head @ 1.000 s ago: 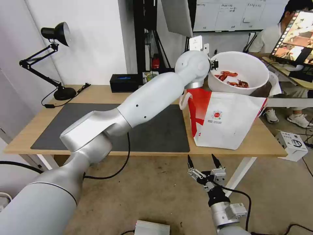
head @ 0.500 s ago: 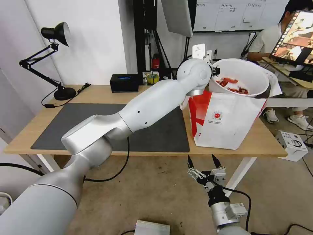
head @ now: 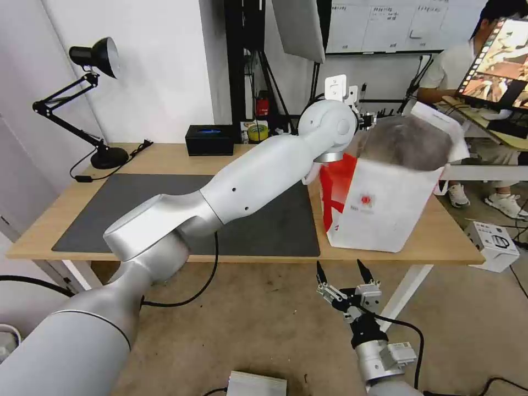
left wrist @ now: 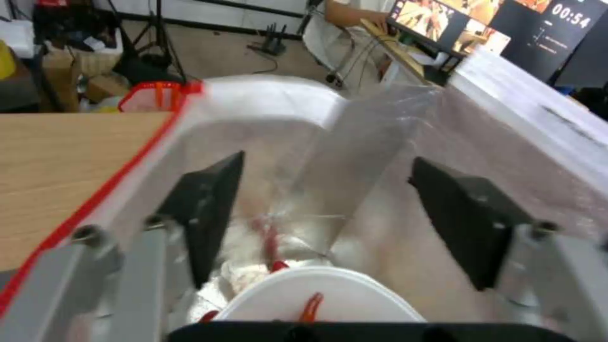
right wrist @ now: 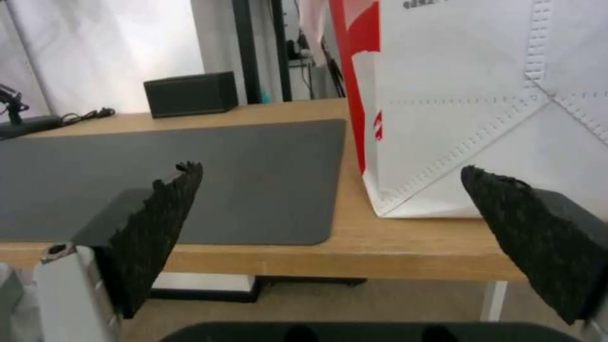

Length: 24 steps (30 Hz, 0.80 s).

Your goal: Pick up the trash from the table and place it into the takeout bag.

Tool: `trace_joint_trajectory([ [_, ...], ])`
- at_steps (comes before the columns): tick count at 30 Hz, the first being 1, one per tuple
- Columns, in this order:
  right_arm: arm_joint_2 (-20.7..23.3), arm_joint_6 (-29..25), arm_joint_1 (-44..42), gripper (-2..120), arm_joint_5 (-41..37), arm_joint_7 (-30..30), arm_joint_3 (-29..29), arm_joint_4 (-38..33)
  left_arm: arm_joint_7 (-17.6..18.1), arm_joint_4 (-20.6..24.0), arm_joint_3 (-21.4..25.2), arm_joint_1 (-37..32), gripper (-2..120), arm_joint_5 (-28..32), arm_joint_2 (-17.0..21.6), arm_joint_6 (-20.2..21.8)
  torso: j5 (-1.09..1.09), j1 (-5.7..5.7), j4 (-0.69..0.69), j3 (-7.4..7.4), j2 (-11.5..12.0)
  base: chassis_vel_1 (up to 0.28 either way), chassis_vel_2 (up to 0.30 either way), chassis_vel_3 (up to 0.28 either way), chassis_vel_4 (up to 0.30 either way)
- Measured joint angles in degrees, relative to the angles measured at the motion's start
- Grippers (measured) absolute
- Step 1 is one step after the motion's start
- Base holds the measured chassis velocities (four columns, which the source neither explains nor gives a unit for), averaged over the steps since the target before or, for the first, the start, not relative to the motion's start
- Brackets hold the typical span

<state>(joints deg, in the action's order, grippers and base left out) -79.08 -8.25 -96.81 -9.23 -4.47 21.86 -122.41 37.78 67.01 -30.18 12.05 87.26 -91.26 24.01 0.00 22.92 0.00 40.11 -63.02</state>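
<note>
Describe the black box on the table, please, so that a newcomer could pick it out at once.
Start at the long wooden table with its dark grey mat. Look past the mat's far edge, between the black desk lamp and the red-and-white bag. The black box stands there alone, low and oblong, with a bluish slot on top.

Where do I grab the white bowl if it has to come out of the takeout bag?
Take the white bowl by its rim, straight down through the mouth of the takeout bag: it seems to sit upright low inside, walls closing off every side. The open left gripper hangs above it; the right gripper idles low in front.
</note>
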Motion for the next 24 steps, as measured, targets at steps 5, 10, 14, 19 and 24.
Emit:
trace_joint_trajectory([
  [5,0.0,0.0,0.0,100,0.0,0.0,0.0,0.0,-0.48,0.2,0.47,0.03,94,-0.22,0.11,0.05,0.0,0.0,0.0,0.0,0.0,0.0,0.0,0.0,0.0],
  [10,0.0,0.0,0.0,100,0.0,0.0,0.0,0.0,-2.81,2.11,0.76,0.65,100,-0.92,2.09,-0.66,0.0,0.0,0.0,0.0,0.0,0.0,0.0,0.0,0.0],
  [14,0.0,0.0,0.0,100,0.0,0.0,0.0,0.0,-5.13,3.89,0.76,1.46,100,-2.22,4.59,-1.39,-0.01,0.0,-0.01,0.0,0.0,0.0,0.0,0.0,0.0],
  [19,0.0,0.0,0.0,100,0.0,0.0,0.0,0.0,-10.65,7.61,-0.3,2.11,100,-5.14,11.41,-3.07,-0.01,0.0,-0.01,0.0,0.0,0.0,0.0,0.0,0.0],
  [24,0.0,0.0,-0.01,100,0.0,0.0,0.0,0.0,-17.92,13.0,-1.62,0.7,100,-14.08,21.58,-5.46,-0.03,0.0,0.01,0.0,0.0,0.0,0.0,0.0,0.0],
])
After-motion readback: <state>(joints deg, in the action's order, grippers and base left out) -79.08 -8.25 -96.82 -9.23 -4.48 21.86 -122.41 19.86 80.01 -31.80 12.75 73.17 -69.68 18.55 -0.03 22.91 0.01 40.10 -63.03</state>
